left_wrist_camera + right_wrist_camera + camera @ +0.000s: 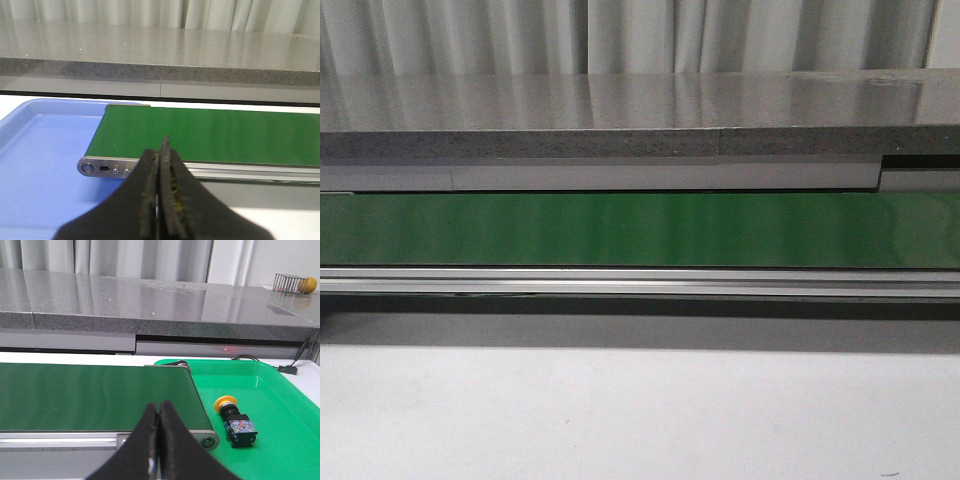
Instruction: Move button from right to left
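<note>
The button [234, 420] lies on its side in the green tray [280, 405], its yellow cap toward the belt and its black body with blue and red marks nearer the camera. My right gripper [158, 407] is shut and empty, over the near rail of the green conveyor belt [95, 395], to the left of the button and apart from it. My left gripper [162, 145] is shut and empty, in front of the belt's left end [200, 135]. Neither gripper nor the button shows in the front view.
A blue tray [35, 150] sits under the belt's left end. A grey stone counter [620, 115] runs behind the belt [640, 230]. A wire basket with a yellow ball [295, 284] stands on the counter at far right. A cable [295, 362] lies behind the green tray.
</note>
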Controlling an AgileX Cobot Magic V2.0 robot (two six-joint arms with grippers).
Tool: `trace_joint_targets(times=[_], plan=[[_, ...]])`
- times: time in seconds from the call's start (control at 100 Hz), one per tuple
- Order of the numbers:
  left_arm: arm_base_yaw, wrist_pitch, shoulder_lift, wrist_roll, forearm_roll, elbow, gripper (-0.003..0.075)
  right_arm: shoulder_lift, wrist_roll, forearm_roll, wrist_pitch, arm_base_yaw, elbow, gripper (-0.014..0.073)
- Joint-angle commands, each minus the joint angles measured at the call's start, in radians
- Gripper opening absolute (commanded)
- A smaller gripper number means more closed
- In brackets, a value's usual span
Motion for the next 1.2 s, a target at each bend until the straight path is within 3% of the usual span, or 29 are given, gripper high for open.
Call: trace_joint_targets(times=[0.0, 0.58, 0.81, 0.93, 1.19], plan=[[-0.001, -0.077, -0.032, -0.003, -0.002, 0.047, -0.0020, -0.019, -0.002, -0.002, -0.076, -0.004, -0.014, -0.0067], [-0.001, -0.077, -0.032, -0.003, -0.002, 0.047, -0.0020, -0.019, -0.002, -0.002, -0.078, -0.004, -0.014, -0.0067], [-0.001, -0.077, -0.032, -0.003, -0.002, 0.047, -0.0020, -0.019, -0.002, 0.019, -0.172, -0.004, -0.034, -0.0067], [-0.001, -0.081, -0.032, -0.003, -0.002, 0.047, -0.0020, 0.004, -0.002, 0.080, -0.068, -0.004, -0.116, -0.0064], [-0.001, -0.081, -0.032, -0.003, -0.002, 0.047, -0.0020, 0.210, -0.002, 0.068, 0.160, -0.004, -0.360, -0.0057]])
